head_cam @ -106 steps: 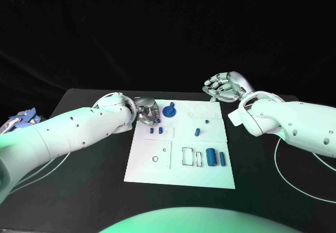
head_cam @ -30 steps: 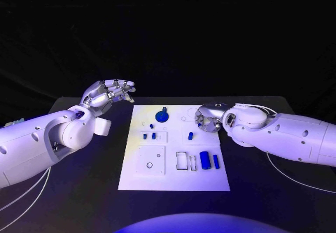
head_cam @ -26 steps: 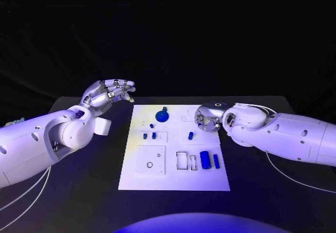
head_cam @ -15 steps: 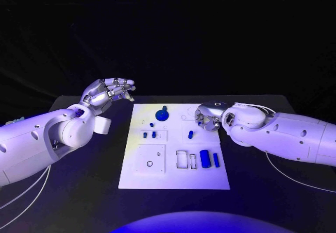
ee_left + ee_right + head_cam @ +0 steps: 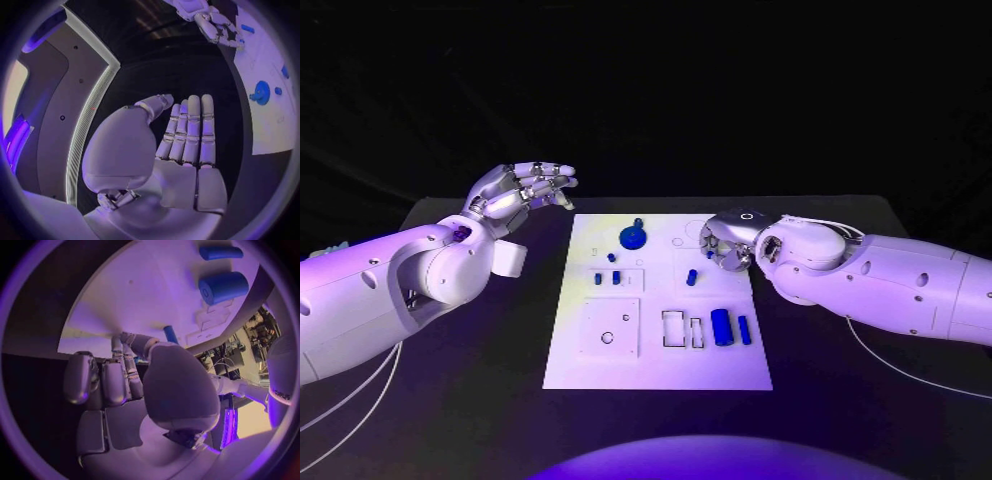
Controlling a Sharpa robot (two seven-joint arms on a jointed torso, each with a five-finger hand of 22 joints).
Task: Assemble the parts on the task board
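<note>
The task board [image 5: 589,365] lies flat at the centre of the black counter [image 5: 473,400], its long sides running from the lower middle of the head view toward the upper middle. Its recesses hold several blue parts: a round knob part [image 5: 633,237] stands near the board's upper edge, two small pegs [image 5: 607,279] sit in the upper-left block, one slim peg [image 5: 691,277] sits just right of them, and a thick cylinder [image 5: 721,326] lies beside a thin bar [image 5: 744,329] in the lower-right area. Two outlined rectangular slots [image 5: 676,327] to the left of the cylinder hold nothing, as does the square plate [image 5: 612,327] at lower left. The left hand [image 5: 519,195] is raised above the counter at the upper left, off the board, fingers [image 5: 190,131] extended side by side, grasping nothing. The right hand [image 5: 727,243] is lowered over the board's upper-right corner; its fingers [image 5: 103,380] are curled downward above the surface, and whether they pinch anything cannot be determined.
</note>
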